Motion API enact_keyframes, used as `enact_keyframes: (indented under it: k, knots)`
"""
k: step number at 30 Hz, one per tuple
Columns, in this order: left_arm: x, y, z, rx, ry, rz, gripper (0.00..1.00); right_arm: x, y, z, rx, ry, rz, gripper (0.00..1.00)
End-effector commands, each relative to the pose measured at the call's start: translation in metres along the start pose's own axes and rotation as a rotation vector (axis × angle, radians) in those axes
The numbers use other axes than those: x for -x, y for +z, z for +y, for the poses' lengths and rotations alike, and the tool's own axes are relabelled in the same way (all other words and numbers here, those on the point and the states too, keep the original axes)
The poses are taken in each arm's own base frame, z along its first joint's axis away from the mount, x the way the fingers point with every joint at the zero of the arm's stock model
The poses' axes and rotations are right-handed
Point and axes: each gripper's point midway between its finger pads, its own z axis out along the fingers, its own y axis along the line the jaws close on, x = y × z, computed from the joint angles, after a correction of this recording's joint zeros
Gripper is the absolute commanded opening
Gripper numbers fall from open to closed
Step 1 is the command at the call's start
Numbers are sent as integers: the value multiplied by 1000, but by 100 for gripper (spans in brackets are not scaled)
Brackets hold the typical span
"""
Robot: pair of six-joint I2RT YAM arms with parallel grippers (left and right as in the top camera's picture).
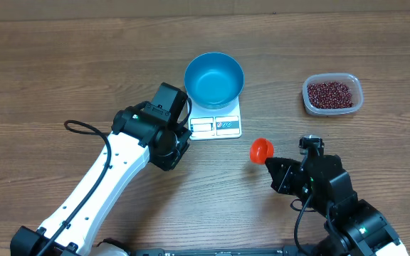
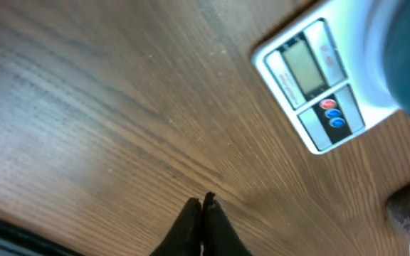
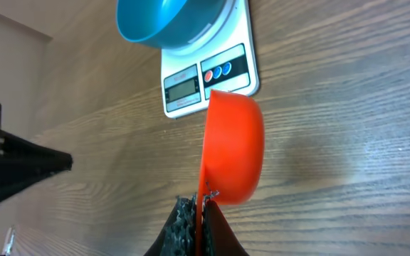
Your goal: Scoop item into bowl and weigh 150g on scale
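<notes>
Dark red-brown beans [image 1: 329, 93] lie heaped in a clear tub [image 1: 359, 99] toward 2 o'clock on the bench [image 1: 62, 64], well apart from the blue bowl [image 1: 214, 78]. The bowl sits on the white scale [image 1: 217, 126], whose display strip shows at the bowl's 6 o'clock. At the scale's 4 o'clock is an orange scoop [image 1: 261, 150], gripped at its near end by the right jaws. In the right wrist view its cup is turned on its side. The right arm [image 1: 333, 192] reaches in from 5 o'clock and points toward 10 o'clock. The left arm [image 1: 112, 171] stretches up from 7 o'clock, its wrist bent down just beside the scale's 9 o'clock edge. The left jaws are pressed together on nothing, their tips poised over bare wood.
</notes>
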Motion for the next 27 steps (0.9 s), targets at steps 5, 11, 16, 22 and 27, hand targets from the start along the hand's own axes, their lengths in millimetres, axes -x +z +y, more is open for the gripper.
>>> enact_keyframes:
  k: [5,11,16,22,27]
  knots:
    - [0,2,-39,-133,260,-79,5,9,-6,6,12,-11,-32,4]
    - [-15,13,-74,-228,326,-127,4,9,-6,6,11,-19,-32,4]
    - [-33,45,-90,-230,278,-99,4,9,-6,6,11,-26,-32,4]
    - [-38,88,-89,-166,182,-75,4,9,-6,6,11,-26,-32,4]
    - [-36,115,-99,-173,181,-81,4,9,-6,6,11,-26,-34,4]
